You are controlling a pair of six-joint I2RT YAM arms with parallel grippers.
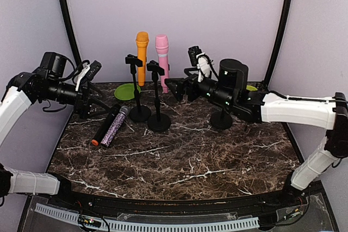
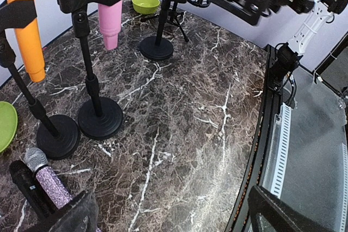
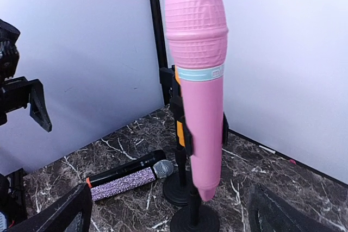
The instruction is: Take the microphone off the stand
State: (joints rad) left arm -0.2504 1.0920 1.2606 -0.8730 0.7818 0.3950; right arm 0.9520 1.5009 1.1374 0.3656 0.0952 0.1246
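Note:
A pink microphone (image 1: 162, 52) stands upright in the clip of a black stand (image 1: 159, 122). Just left of it an orange microphone (image 1: 142, 51) sits in a second stand (image 1: 140, 113). My right gripper (image 1: 173, 88) is open, level with the pink microphone's lower body and just right of it, not touching. In the right wrist view the pink microphone (image 3: 198, 80) fills the middle, between and beyond the spread fingers (image 3: 60, 215). My left gripper (image 1: 102, 88) hangs open at the far left, above two microphones lying flat, one glittery purple (image 1: 115, 126) and one black (image 1: 103, 126).
A third stand (image 2: 157, 47) with an empty clip stands at the right, mostly under my right arm (image 1: 283, 107). A green plate (image 1: 126, 92) lies behind the stands; a green bowl (image 2: 145, 4) sits at the back right. Curved backdrop walls enclose the marble table (image 1: 179, 161).

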